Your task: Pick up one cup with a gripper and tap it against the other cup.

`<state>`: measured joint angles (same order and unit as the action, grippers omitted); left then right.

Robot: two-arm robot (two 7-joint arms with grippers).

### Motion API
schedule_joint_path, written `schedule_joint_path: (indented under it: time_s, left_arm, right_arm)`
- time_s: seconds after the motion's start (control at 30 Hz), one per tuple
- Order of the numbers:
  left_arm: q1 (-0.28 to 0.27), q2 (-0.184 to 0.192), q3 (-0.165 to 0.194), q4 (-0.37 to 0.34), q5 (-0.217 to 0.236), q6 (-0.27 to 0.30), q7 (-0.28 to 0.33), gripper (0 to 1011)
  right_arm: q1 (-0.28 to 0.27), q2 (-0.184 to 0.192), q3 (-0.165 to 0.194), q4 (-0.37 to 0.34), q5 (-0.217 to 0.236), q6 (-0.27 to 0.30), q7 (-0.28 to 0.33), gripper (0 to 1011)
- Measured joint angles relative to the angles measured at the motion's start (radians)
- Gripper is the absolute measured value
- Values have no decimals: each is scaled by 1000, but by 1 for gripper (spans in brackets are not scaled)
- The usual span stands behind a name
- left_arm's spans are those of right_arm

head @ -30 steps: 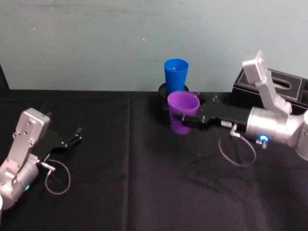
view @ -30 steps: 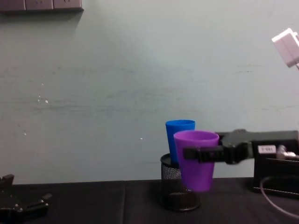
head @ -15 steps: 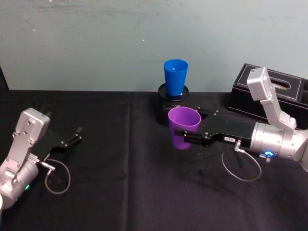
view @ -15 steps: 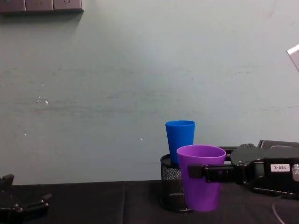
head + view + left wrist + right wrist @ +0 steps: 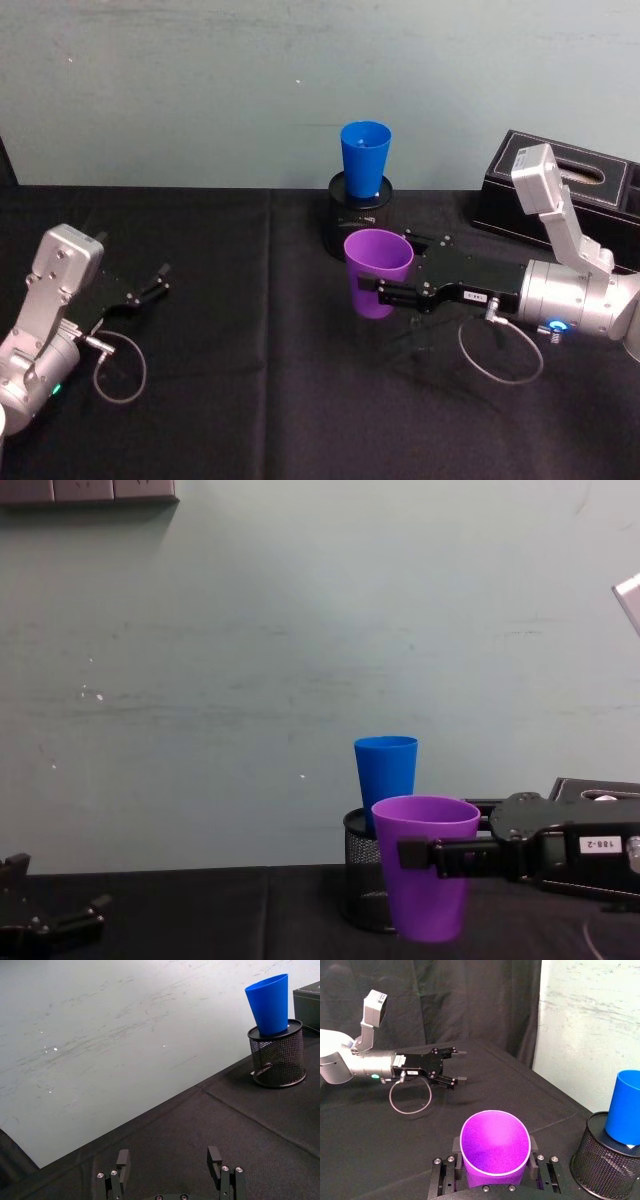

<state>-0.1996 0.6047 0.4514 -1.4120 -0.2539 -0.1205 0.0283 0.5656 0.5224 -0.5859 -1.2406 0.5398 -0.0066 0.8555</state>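
The purple cup (image 5: 377,272) is upright just in front of the black mesh pen holder (image 5: 355,218), with my right gripper (image 5: 376,291) shut on its sides. In the chest view the purple cup (image 5: 425,875) sits low, close to the black cloth, held by the right gripper (image 5: 422,855). The blue cup (image 5: 364,160) stands on top of the upturned holder, behind and above the purple one, and the two are apart. The right wrist view looks down into the purple cup (image 5: 495,1146), with the blue cup (image 5: 625,1107) beyond it. My left gripper (image 5: 150,285) rests open at the table's left.
A black tissue box (image 5: 590,185) sits at the back right, behind my right arm. Black cloth (image 5: 260,400) covers the table, with open room in the middle and front. A pale wall rises close behind the holder. A cable loop (image 5: 500,350) hangs under my right wrist.
My right gripper has lowered the purple cup and drawn it back towards me, away from the blue cup. The left arm has not moved.
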Motion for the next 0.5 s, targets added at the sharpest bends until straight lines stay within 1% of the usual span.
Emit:
schedule_joint_path:
  time_s: [0.5]
  left_arm:
    - [0,0,0,0,0,0,0,1011]
  right_arm:
    - [0,-1,2,3,-1,-2,-1,728]
